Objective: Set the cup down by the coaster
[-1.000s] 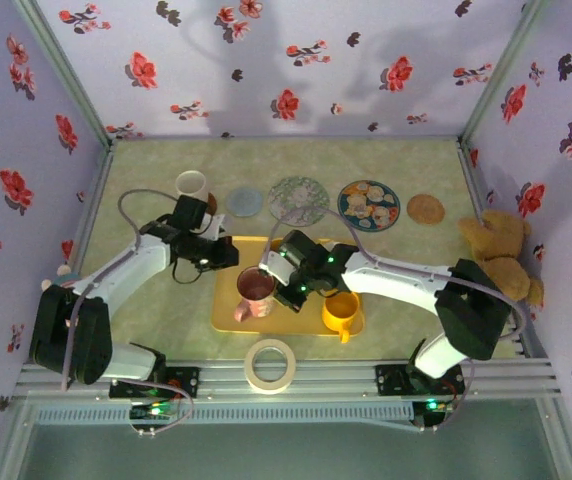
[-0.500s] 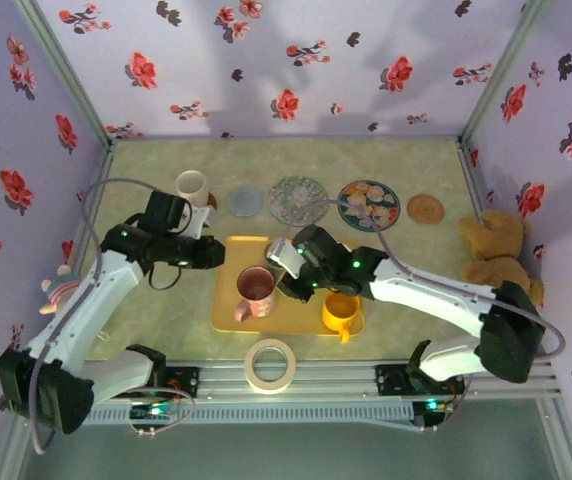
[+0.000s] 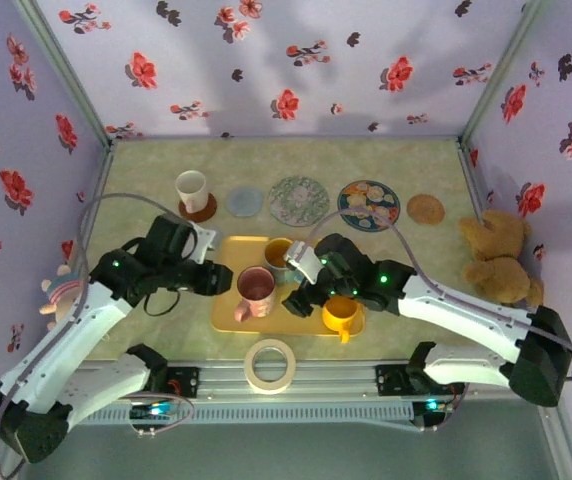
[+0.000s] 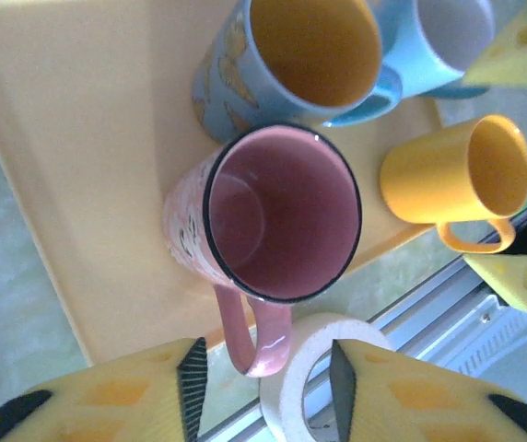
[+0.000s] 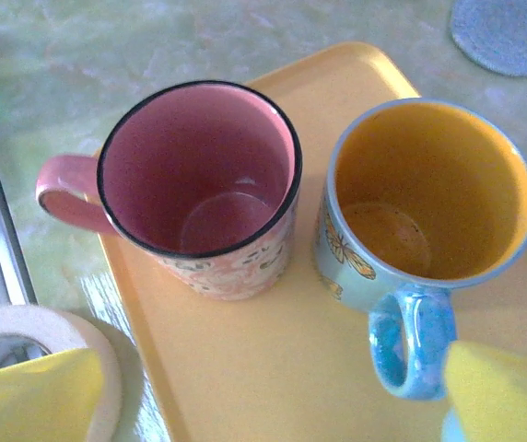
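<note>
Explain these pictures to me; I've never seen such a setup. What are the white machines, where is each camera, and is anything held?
Those are robot arms: a left arm and a right arm, bolted at a table's near edge. One picture looks down from above; the other two come from wrist cameras, so the yellow blocks are the arms' own fingers. A yellow tray carries a pink mug, a blue mug and a yellow mug. Beyond it lie coasters, a white cup on the brown coaster. A tape roll lies in front. The left gripper and right gripper are open, holding nothing.
</note>
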